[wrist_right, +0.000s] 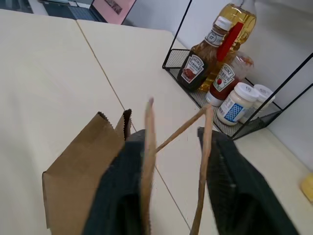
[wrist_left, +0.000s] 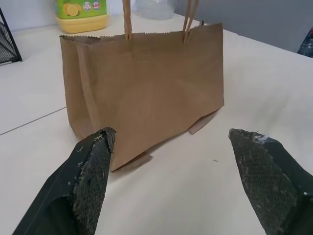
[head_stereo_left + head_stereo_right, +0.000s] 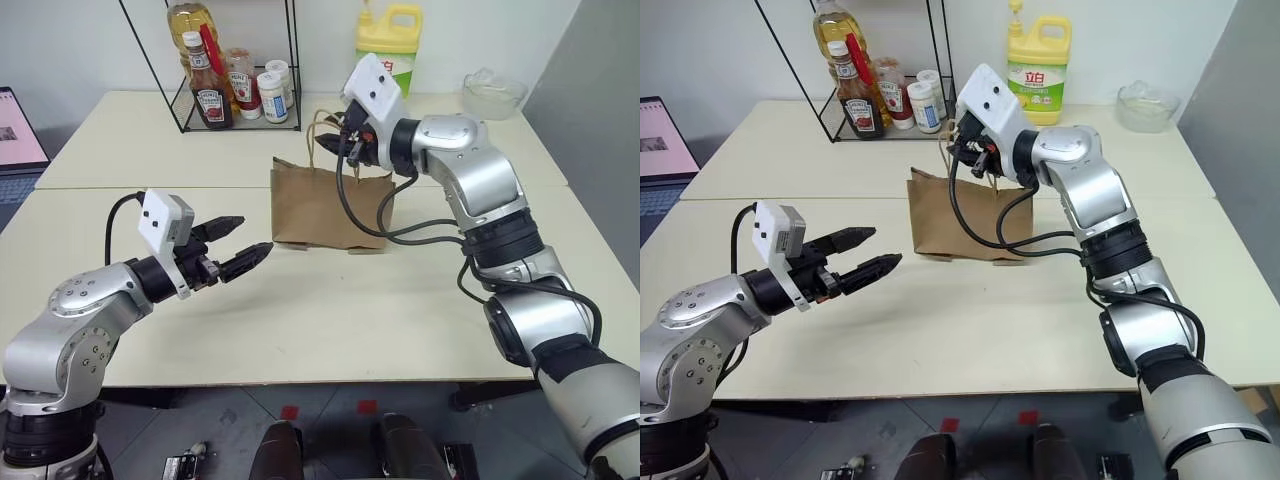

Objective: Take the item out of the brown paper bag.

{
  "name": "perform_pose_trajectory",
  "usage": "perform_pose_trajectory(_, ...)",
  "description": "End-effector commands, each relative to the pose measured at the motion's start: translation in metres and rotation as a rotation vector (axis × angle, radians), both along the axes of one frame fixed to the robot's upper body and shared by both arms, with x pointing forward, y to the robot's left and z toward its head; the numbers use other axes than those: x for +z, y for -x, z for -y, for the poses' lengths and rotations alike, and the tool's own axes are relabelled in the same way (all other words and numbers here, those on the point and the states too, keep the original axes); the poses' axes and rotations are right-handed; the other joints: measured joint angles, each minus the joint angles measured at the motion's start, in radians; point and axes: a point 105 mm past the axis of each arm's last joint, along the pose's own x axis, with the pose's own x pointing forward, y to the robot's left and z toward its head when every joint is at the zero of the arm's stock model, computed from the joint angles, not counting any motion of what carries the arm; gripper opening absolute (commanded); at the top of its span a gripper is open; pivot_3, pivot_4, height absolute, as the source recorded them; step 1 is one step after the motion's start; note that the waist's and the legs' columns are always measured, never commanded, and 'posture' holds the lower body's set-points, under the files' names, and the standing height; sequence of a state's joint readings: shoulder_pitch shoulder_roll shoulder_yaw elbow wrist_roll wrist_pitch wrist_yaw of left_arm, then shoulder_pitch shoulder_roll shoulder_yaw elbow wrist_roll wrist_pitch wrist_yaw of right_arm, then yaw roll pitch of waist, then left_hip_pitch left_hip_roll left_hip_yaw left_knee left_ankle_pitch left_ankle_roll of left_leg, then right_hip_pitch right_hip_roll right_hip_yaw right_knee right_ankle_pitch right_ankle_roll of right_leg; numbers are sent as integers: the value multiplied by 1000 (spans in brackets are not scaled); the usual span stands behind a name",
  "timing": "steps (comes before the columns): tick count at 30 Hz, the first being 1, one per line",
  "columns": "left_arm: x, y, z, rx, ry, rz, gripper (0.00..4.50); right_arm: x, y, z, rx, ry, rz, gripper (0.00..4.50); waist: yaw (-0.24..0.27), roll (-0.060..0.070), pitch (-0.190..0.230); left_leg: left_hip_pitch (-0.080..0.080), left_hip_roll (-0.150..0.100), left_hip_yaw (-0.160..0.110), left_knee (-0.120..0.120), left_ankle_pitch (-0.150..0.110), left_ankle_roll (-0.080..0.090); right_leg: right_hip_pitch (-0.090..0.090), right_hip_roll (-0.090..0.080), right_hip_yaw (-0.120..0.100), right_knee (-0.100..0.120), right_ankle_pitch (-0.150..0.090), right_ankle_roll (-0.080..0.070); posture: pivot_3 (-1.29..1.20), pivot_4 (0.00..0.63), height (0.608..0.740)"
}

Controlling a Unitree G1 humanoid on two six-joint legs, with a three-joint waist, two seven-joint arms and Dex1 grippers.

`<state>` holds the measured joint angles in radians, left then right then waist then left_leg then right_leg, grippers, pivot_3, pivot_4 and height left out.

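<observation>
The cream table (image 3: 330, 330) takes up most of what's in front of me, two tops pushed together with a seam running across. Standing upright on it, near the middle, is the brown paper bag (image 3: 320, 205), creased, its mouth up and its two thin tan cord handles (image 1: 149, 147) rising from the top edge. The item meant to come out of it can't be seen from here; the bag's inside is hidden. The right gripper (image 3: 340, 140) reaches in level over the bag's top edge from the right side, and the view along its fingers (image 1: 230, 181) shows them parted, with the cord loops running up between and against them; whether they truly grip a cord I cannot tell. The left gripper (image 3: 240, 247) hangs above the table on the bag's near left side, apart from it, pointing toward the bag's lower corner with its two black fingers (image 2: 93, 171) spread wide and nothing between them. Behind the bag, at the back of the table, stands a black wire rack (image 3: 235, 95) with a ketchup bottle (image 3: 208, 95), an oil bottle (image 3: 192, 25) and small white jars (image 3: 272, 95). Beside it is a yellow detergent bottle (image 3: 390, 40), and farther right a clear glass bowl (image 3: 493, 93). A laptop (image 3: 20, 140) sits at the far left edge.
</observation>
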<state>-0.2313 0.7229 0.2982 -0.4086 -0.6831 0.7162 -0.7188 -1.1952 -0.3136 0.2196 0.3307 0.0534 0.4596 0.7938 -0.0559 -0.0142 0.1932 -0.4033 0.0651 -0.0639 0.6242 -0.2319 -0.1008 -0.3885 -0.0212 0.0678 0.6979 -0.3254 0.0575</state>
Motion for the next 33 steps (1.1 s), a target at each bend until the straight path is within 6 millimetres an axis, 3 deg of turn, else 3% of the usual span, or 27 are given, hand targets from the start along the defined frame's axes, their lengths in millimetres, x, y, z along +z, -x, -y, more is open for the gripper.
perform_pose_trajectory(1, 9, -1, 2, -15, -11, 35, 3956, 12, 14, 8, 33, 8, 42, 3086, 1, 0, 0, 0, 0, 0, 0, 0, 0, 0, 0, 0, 0, 0, 0, 0, 150, 740)
perform_pose_trajectory(3, 12, -3, 5, -27, -16, 45, 3956, 2, 26, 24, 54, 70, 31, 3770, 5, 0, 0, 0, 0, 0, 0, 0, 0, 0, 0, 0, 0, 0, 0, 0, 150, 740)
perform_pose_trajectory(8, 28, -9, 14, -81, 0, 69, 3956, -17, 63, 70, 52, 126, -43, 3770, 20, 0, 0, -1, 0, -1, 1, 0, 0, 0, 0, -1, -1, 0, 0, 0, 150, 740)
perform_pose_trajectory(9, 33, -11, 15, -86, 2, 79, 3772, -18, 73, 77, 55, 118, -58, 3803, 23, 0, 0, -2, 0, -1, 1, 0, 0, 0, 0, -2, -1, 0, 0, 0, 150, 740)
perform_pose_trajectory(12, 46, -18, 17, -101, -1, 109, 3052, -23, 101, 88, 64, 46, -119, 3816, 24, -1, 0, -2, 0, -3, 1, 0, 0, 0, 0, -3, -1, 0, 0, 0, 150, 740)
perform_pose_trajectory(16, 74, -43, 14, -61, -8, 199, 1864, -41, 132, 91, 28, -54, -193, 3816, 24, -2, -1, -1, 0, -4, 1, 0, 0, 1, 1, -3, 0, 0, 0, 0, 150, 740)
perform_pose_trajectory(22, 104, -109, 9, 102, -113, 355, 18, -59, 155, 89, -60, -195, -242, 3816, 28, -2, -1, -1, -1, -5, 3, 0, 0, 3, 1, -4, 0, 0, 0, 0, 150, 740)
perform_pose_trajectory(25, 109, -143, 6, 208, -183, 394, 18, -64, 159, 89, -97, -220, -251, 3816, 28, -2, -1, -2, -2, -6, 3, 0, 0, 3, 1, -5, -1, 0, 0, 0, 150, 740)
perform_pose_trajectory(28, 99, -163, 11, 224, -233, 344, 18, -64, 160, 91, -123, -246, -250, 3816, 26, -2, -1, -4, -2, -6, 3, 0, 0, 1, 1, -5, -2, 0, 0, 0, 150, 740)
perform_pose_trajectory(33, 72, -172, 26, 145, -301, 245, 18, -64, 161, 101, -183, -256, -232, 3816, 19, -2, -1, -6, -2, -6, 2, 0, 0, 0, 1, -6, -3, 0, 0, 0, 150, 740)
